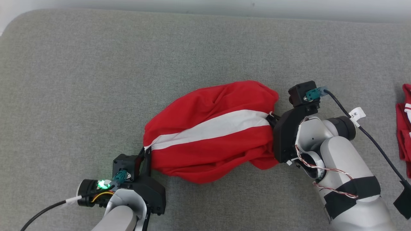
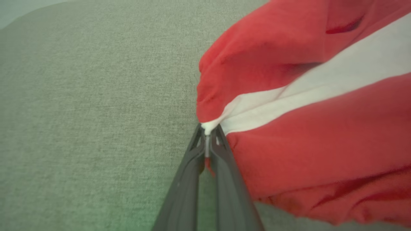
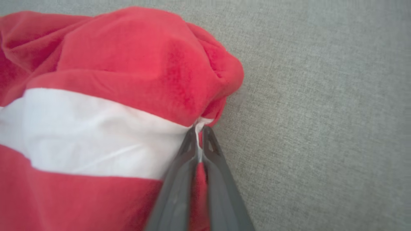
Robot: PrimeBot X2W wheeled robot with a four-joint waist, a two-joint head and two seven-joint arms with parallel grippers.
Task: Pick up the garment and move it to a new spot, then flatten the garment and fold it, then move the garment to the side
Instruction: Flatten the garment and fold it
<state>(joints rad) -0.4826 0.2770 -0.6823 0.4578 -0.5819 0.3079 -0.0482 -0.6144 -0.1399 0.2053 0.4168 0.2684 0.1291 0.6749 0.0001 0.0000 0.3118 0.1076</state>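
Red garment [image 1: 205,157] with one broad white stripe; flecked grey-green woven surface [image 1: 96,80] under it.

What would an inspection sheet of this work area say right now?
Surface: grey fabric pad.
Job's things: red garment with white stripe, bunched, held between both claws.
Clutter: second red cloth at the right edge.
Claws: left claw shut on one end of the stripe; right claw shut on the other end.
Cables: right cable, black, trails from the right wrist; left cable, black, from the left wrist.
Surroundings: pale strip beyond the pad.
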